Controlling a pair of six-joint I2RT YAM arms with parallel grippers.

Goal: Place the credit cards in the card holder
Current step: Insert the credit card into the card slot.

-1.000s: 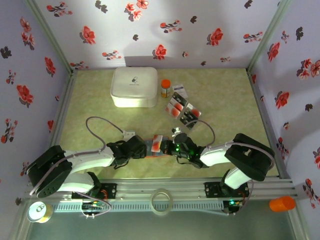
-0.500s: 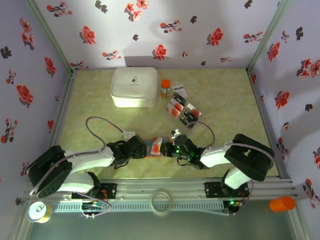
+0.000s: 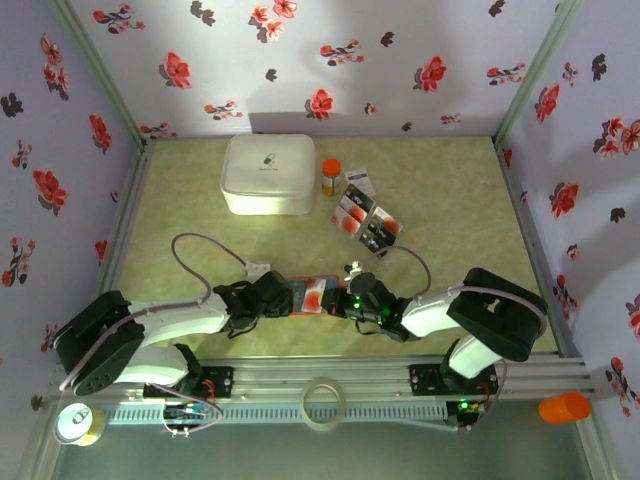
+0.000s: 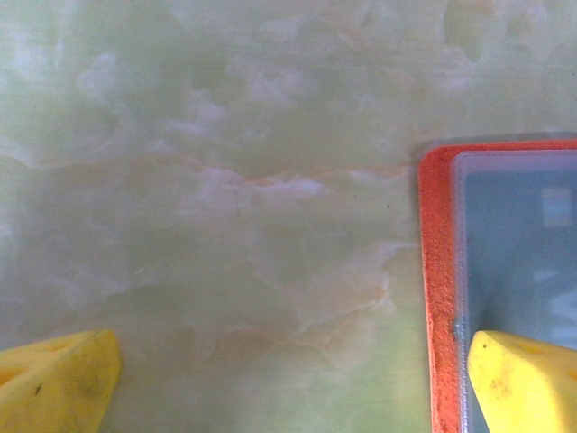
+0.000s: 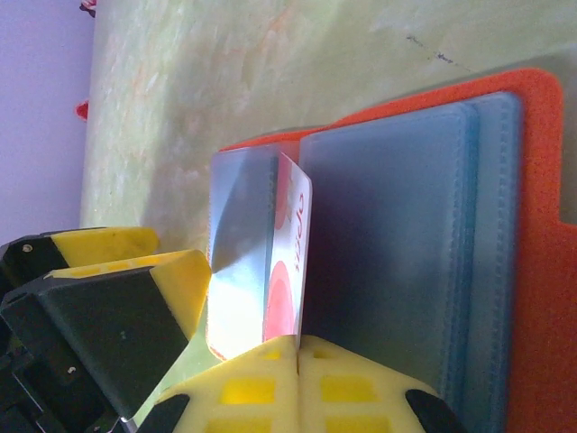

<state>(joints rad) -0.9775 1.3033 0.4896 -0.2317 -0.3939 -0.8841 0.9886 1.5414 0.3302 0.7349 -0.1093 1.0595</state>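
On the green table (image 3: 460, 200), low in the middle of the top view, the card holder (image 3: 312, 300) lies open, blue sleeves up. Your left gripper (image 4: 288, 383) stands spread wide, one finger (image 4: 523, 379) resting on the holder's edge at the lower right of its wrist view, probably to pin it flat. The spare credit cards (image 3: 366, 220) lie just above centre. Your right gripper (image 5: 297, 356) is clamped on one white-and-red card (image 5: 290, 234), held on edge at a sleeve mouth to slide in.
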